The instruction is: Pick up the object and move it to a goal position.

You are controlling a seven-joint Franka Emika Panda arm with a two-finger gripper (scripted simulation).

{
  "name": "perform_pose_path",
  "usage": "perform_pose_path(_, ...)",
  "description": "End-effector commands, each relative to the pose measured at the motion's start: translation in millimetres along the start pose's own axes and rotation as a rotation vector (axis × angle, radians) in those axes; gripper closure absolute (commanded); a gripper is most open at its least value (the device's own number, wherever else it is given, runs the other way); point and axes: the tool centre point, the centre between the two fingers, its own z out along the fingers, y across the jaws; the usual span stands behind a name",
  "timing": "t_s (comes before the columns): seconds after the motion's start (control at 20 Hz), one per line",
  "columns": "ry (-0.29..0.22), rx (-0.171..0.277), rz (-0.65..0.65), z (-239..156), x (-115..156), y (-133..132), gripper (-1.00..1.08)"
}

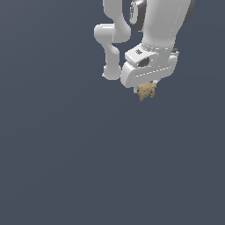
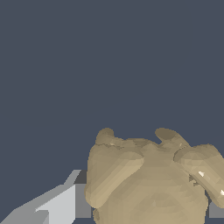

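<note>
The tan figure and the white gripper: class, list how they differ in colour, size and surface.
Colour: the tan figure is yellow-brown, the gripper white. Size: the figure is far smaller than the gripper. Surface: the figure is lumpy with stubby limbs, the gripper smooth and blocky. Shared: they sit together, the figure at the gripper's tip.

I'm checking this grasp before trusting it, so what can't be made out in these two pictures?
- Exterior view: the tool's fingertips are hidden behind the tan figure and the white hand body, so contact cannot be seen.
- Wrist view: the figure fills the near field and runs off the picture's edge; only parts of both grey fingers show.
- Neither view shows a goal marker or a distinct supporting surface.
</note>
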Motion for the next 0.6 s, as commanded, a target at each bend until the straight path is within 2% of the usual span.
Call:
perform_pose_path(0.0,-0.001,0.000,0.000,-25,-6,-19,1.08)
perform_pose_path(0.55,0.000,0.001,0.000,-125,-25,-93,1.08)
